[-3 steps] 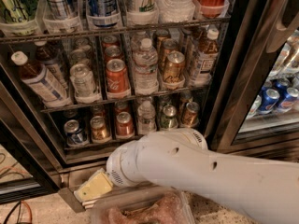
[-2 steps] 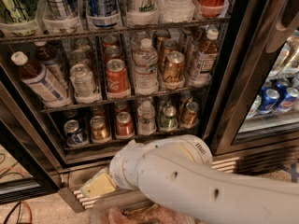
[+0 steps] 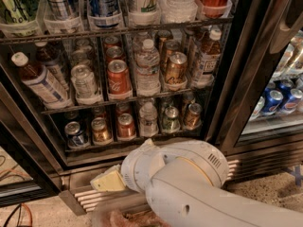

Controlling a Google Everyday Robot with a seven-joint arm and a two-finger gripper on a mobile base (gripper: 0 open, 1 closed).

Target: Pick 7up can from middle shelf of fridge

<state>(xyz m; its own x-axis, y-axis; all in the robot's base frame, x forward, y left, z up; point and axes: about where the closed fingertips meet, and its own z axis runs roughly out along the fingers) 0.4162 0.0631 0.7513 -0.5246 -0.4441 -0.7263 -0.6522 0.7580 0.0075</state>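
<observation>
7up can [image 3: 85,81]: upright at the front of its lane on the middle shelf [image 3: 128,99] of the fridge [image 3: 235,96], toward the left
neighbours: tea bottle [image 3: 41,82] just left, red-orange can [image 3: 118,77] just right
gripper [image 3: 109,180]: low, near side of the base grille [image 3: 84,196], well below the can; open or closed, can't tell
handling: likely light, thin-walled, smooth; may be slick from the cold, and dents if squeezed hard
grasp: mid-body from the front, moderate squeeze
risk: tight lanes, could bump the neighbours

Silvery 7up can [image 3: 85,82] upright, mid shelf [image 3: 105,102] of fridge [image 3: 222,103], 2nd lane from L; hand [image 3: 110,181] low at fridge base.
</observation>
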